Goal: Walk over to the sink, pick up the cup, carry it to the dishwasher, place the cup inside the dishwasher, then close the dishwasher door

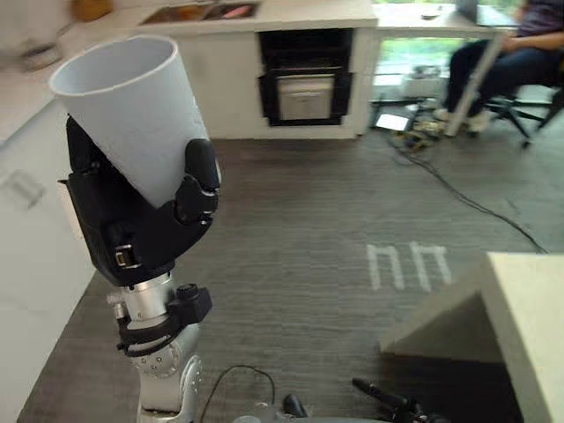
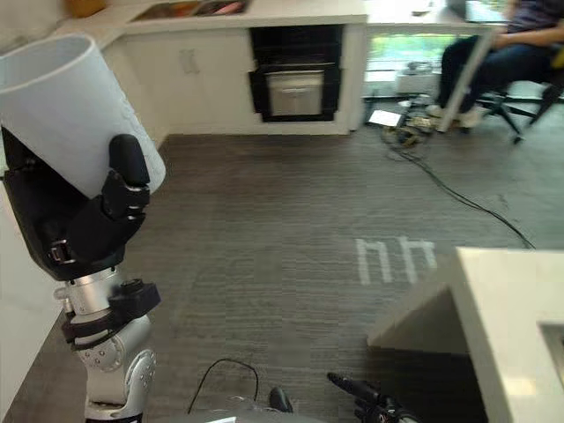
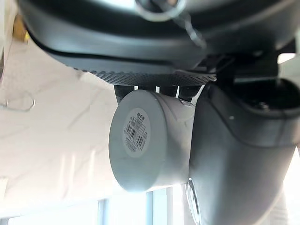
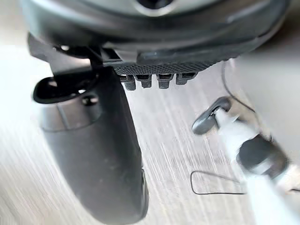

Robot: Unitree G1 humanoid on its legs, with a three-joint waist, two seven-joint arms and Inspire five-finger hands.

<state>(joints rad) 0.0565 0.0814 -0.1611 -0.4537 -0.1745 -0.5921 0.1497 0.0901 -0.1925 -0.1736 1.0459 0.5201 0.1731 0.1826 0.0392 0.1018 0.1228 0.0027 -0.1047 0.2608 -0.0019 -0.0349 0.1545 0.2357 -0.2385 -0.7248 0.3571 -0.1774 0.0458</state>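
Left hand [image 1: 145,225] is curled round the cup [image 1: 132,115], raised and tilted, mouth up and away from the palm; the base shows past the fingers in the left wrist view. What shows of the cup's inside looks empty.

Right hand [image 4: 93,154] hangs low over the floor; it is open.

Carrying looks to be the step in hand. A dark appliance [image 1: 305,77], probably the dishwasher, stands well beyond the cup, across the floor. Next comes walking there with the grip steady. The sink [image 1: 176,19], further off beyond the cup, holds something reddish.
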